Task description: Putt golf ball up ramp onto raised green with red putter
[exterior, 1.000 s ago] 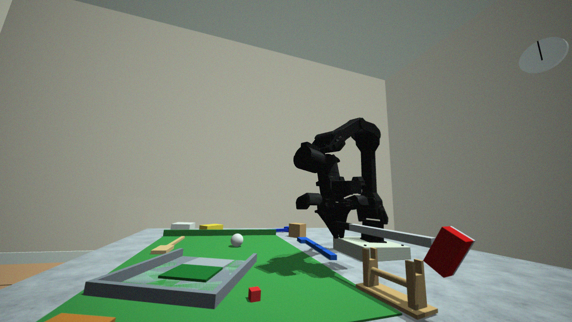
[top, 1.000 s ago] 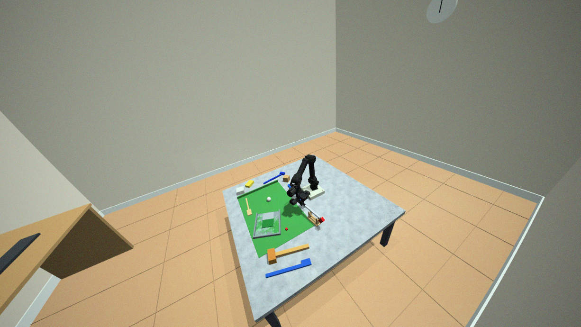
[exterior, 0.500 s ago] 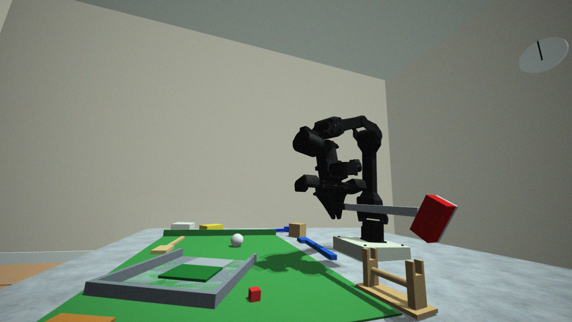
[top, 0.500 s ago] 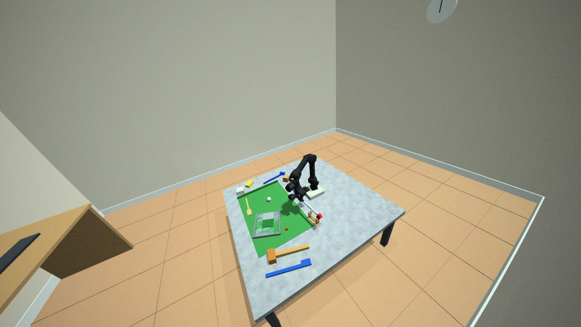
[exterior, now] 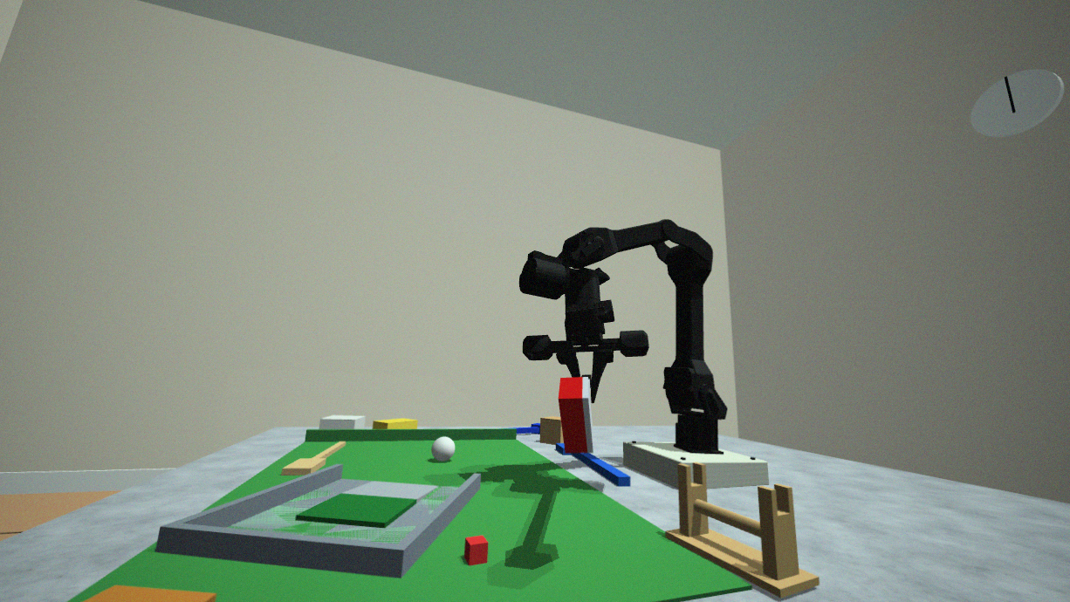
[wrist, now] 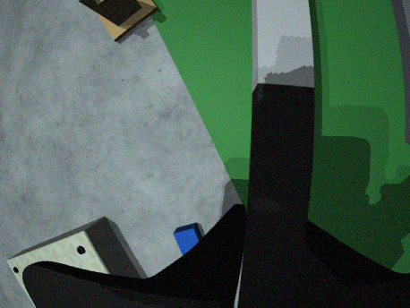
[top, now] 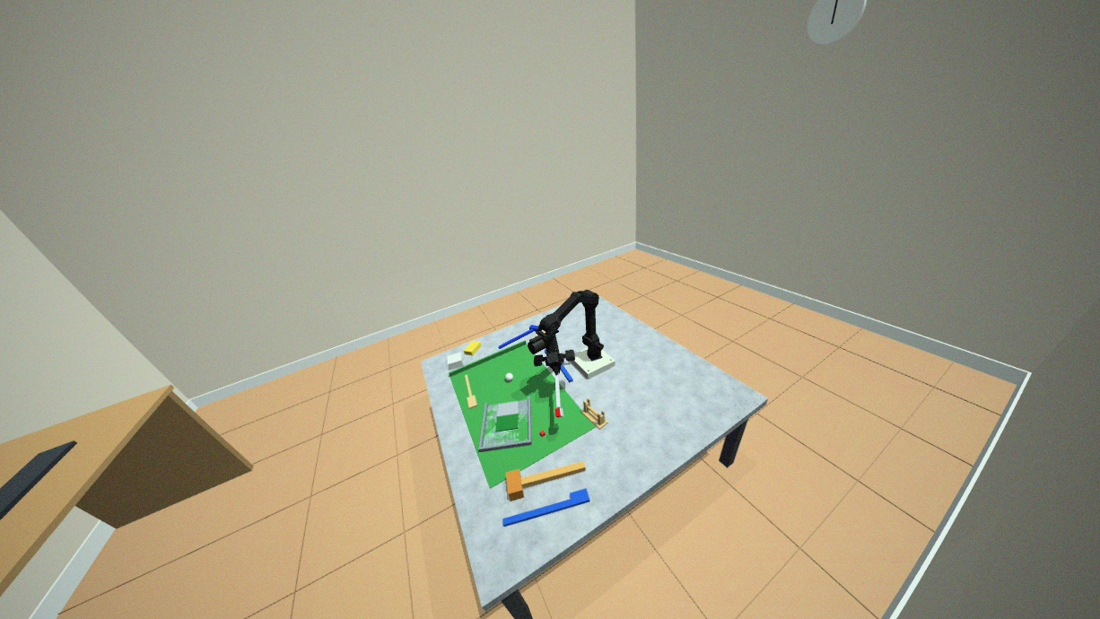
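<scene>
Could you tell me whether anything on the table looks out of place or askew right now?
Nothing looks spilled or damaged. The red putter hangs in the gripper above the mat, the wooden stand holds nothing, and the golf ball rests on the green mat.

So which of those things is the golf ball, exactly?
Find the big green mat on the grey table. Toward its far edge, beyond the grey-walled frame, sits the golf ball. It is the only round thing there, and white; its neighbours are all blocks and sticks.
</scene>
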`<state>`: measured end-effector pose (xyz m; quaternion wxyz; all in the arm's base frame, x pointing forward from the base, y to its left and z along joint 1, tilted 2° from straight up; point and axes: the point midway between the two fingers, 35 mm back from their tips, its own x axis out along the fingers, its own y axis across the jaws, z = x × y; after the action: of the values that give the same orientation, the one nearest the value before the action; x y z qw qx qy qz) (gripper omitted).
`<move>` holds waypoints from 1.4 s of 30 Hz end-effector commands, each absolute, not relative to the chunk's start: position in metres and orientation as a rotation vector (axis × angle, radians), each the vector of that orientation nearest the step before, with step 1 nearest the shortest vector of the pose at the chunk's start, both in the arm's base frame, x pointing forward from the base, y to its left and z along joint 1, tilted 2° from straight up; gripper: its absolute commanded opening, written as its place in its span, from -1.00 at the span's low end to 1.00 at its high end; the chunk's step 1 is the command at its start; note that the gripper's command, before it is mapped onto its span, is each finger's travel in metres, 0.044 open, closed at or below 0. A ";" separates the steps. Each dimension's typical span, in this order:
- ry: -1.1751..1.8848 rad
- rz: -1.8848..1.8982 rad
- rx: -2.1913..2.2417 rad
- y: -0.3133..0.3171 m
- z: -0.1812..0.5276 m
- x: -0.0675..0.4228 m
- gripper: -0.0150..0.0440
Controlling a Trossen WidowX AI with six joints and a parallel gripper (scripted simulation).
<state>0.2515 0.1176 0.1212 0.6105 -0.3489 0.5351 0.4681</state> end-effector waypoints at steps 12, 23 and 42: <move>1.462 0.540 -0.387 0.036 0.128 0.267 -0.49; 1.549 0.140 -0.073 -0.023 0.133 0.262 -0.49; 1.571 -0.208 0.199 -0.071 0.131 0.248 -0.49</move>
<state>0.2477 -0.0685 0.1348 0.6968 0.0878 0.7066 -0.0866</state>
